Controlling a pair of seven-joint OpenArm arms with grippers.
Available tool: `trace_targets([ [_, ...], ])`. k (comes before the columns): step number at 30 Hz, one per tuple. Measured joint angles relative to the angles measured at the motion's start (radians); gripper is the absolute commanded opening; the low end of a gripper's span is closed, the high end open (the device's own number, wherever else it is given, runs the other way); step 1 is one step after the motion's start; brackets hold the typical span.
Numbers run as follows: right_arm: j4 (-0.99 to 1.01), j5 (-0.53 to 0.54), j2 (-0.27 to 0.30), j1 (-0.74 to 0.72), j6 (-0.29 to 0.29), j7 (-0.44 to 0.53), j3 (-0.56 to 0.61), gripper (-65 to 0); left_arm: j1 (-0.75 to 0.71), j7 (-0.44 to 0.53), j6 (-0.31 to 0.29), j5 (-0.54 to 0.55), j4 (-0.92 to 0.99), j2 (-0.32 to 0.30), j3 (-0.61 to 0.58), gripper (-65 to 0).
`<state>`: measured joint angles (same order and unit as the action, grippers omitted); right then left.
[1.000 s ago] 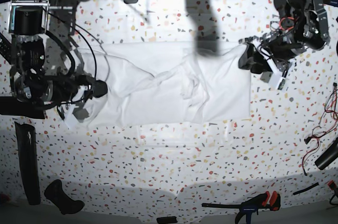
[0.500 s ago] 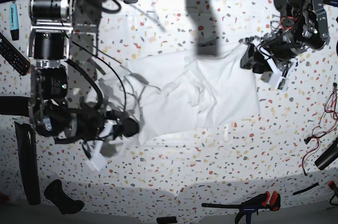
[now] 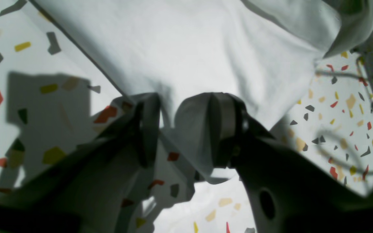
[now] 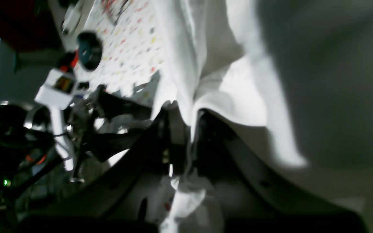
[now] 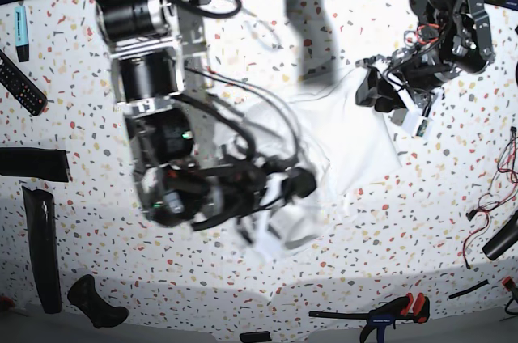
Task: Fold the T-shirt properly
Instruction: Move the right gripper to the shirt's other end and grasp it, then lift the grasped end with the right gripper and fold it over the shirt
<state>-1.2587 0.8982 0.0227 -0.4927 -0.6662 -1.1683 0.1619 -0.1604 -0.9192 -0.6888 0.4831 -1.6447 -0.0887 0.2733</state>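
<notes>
**Mid-table: shirt being folded across**

Low in the base frame, clamps and dark tools are lying along the table's [image 5: 81, 116] near edge, clear of the work. At centre, the right gripper [image 5: 301, 184] is pinching the shirt [image 5: 360, 149] tight between nearly closed jaws, cloth bunching and trailing below it. Toward the upper right, the left gripper [image 5: 374, 88] is sitting at the shirt's far corner, jaws part-open; the left wrist view is showing cloth lying beneath and beyond the fingers, so whether it is truly gripping, I cannot tell. Judging from this, that corner could be slipping loose as the right arm is pulling, dragging the whole shirt and leaving a crumpled, skewed fold.
</notes>
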Motion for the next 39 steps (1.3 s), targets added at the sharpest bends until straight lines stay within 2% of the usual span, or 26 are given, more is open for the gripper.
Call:
trace_targets([
  [6,0.000,-0.129,-0.101,0.000,0.000,0.000,0.074,-65.0,0.000,0.000,0.000,0.000,0.000,0.000,0.000,-39.9],
  [10,0.000,-0.231,-0.162,0.000,0.000,-0.001,0.076,-65.0,0.000,0.000,0.000,0.000,0.000,0.000,0.000,-39.9],
  [12,0.000,-0.242,-0.175,0.003,0.000,0.000,0.078,-65.0,0.000,0.000,0.000,0.000,0.000,0.000,0.000,-39.9],
  [20,0.000,-0.265,-0.169,0.011,0.000,0.012,0.108,-65.0,0.000,0.000,0.000,0.001,0.000,0.000,0.000,-39.9],
  [22,0.000,-0.286,-0.170,0.011,0.000,0.068,0.110,-65.0,0.000,0.000,0.000,0.000,0.000,0.000,0.000,-39.9],
  [26,0.000,-0.452,-0.169,0.010,0.000,0.211,0.110,-65.0,0.000,-0.016,0.000,0.050,0.000,0.000,0.000,-39.9],
  [31,0.000,-0.442,-0.167,0.010,0.000,0.217,0.149,-65.0,0.000,-0.023,0.000,0.069,0.000,0.000,0.000,-39.9],
  [36,0.000,-0.368,-0.165,0.010,0.000,0.160,0.270,-65.0,0.000,-0.069,0.000,0.087,0.000,-0.003,-0.020,-39.9],
  [37,0.000,-0.369,-0.166,0.011,0.000,0.145,0.295,-61.9,0.000,-0.069,0.001,0.087,0.000,-0.002,-0.026,-39.9],
  [39,0.000,-0.369,-0.166,0.011,0.000,0.116,0.335,-46.9,0.000,-0.069,0.000,0.087,0.000,-0.002,-0.031,-39.9],
])
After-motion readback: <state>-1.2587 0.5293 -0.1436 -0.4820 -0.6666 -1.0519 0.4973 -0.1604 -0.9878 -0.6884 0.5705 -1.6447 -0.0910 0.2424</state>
